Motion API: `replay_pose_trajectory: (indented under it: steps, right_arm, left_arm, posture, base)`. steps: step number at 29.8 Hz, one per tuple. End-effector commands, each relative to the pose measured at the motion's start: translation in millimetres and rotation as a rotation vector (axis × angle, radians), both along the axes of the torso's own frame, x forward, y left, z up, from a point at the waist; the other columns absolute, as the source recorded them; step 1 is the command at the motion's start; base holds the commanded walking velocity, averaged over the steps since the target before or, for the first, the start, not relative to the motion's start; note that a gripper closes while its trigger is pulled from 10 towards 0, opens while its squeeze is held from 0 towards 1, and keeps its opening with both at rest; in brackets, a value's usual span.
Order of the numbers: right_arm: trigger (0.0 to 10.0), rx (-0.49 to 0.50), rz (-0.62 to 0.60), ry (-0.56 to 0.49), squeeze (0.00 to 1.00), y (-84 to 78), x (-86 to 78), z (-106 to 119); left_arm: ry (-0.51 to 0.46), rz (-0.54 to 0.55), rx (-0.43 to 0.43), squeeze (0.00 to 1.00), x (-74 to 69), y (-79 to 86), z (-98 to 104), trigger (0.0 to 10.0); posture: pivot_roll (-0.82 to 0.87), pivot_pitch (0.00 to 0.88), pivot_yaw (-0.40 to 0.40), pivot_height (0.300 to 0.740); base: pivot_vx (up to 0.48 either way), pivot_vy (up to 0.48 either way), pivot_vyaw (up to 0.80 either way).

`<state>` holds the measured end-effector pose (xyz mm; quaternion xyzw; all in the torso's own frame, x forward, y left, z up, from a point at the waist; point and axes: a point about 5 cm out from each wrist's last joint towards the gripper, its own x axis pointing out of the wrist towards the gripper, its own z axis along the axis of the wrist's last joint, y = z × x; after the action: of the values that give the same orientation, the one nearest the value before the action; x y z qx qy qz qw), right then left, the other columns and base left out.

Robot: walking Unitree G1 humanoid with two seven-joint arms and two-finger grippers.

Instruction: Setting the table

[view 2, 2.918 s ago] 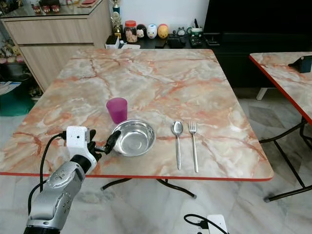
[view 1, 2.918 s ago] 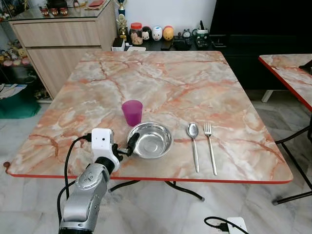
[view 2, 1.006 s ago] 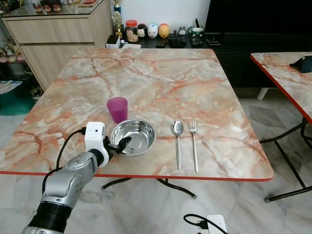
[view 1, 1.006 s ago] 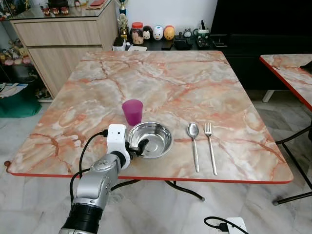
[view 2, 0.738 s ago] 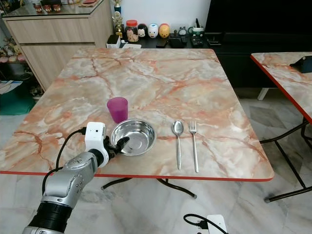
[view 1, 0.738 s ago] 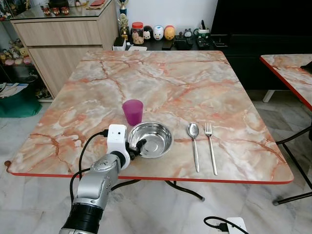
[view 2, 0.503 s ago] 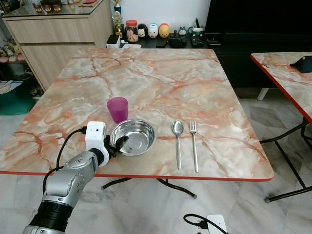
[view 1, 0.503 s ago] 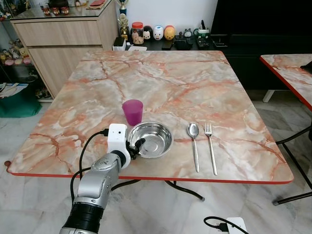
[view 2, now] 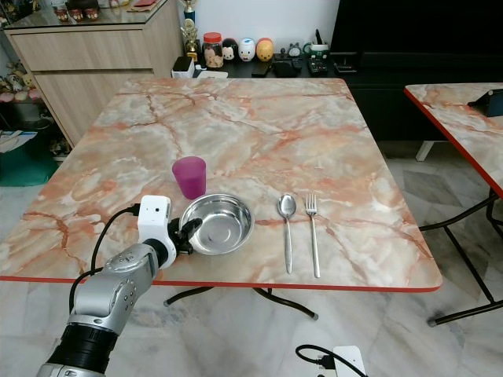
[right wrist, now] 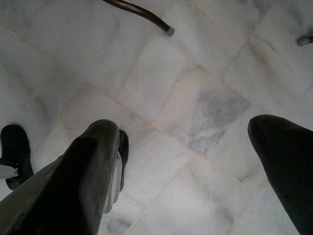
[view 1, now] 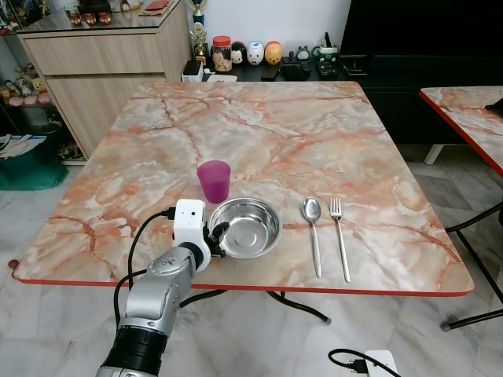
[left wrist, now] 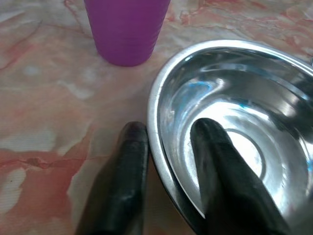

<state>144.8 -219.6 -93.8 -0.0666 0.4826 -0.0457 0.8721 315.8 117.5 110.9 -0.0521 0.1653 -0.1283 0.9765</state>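
A steel bowl (view 1: 250, 228) sits near the front edge of the marble table (view 1: 259, 133), with a purple cup (view 1: 214, 181) just behind it on the left. A spoon (view 1: 312, 224) and a fork (view 1: 339, 236) lie side by side to the bowl's right. My left gripper (view 1: 217, 236) is at the bowl's left rim. In the left wrist view, the left gripper (left wrist: 168, 127) has one finger inside the bowl (left wrist: 234, 127) and one outside, open across the rim, with the cup (left wrist: 127, 29) just beyond. My right gripper (right wrist: 185, 122) hangs open over the floor.
A wooden cabinet (view 1: 102, 63) stands at the back left, and a low dark shelf holds jars and figurines (view 1: 251, 53). A second table (view 1: 468, 118) is at the right. A cable and plug (view 1: 369, 363) are on my right gripper's white housing in front.
My left gripper has closed in on the bowl's left rim, and the bowl has slid slightly to the right on the table.
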Motion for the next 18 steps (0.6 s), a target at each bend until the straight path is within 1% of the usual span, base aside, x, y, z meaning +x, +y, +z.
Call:
replay_pose_trajectory:
  steps: [1, 15, 18]
  right_arm:
    - [10.0, 0.004, 0.007, 0.010, 0.00, 2.0, -1.8, -1.1]
    - [10.0, 0.003, 0.008, 0.012, 0.00, 0.9, -1.3, -0.8]
    - [10.0, 0.000, 0.011, 0.013, 0.00, 0.0, -1.2, -0.6]
  left_arm:
    - [0.002, 0.003, 0.019, 0.00, 0.7, 1.3, -0.8, 0.0]
    - [0.007, 0.015, 0.011, 0.00, -2.3, 5.5, -1.3, 0.0]
    - [0.009, 0.027, -0.023, 0.00, -5.4, 7.4, -2.3, 0.0]
  posture:
    - [-0.03, 0.000, 0.024, 0.732]
    - [-0.02, 0.000, 0.013, 0.732]
    - [-0.01, 0.000, 0.006, 0.732]
  base:
    - [0.000, 0.000, 0.00]
    - [0.000, 0.000, 0.00]
    - [0.000, 0.000, 0.00]
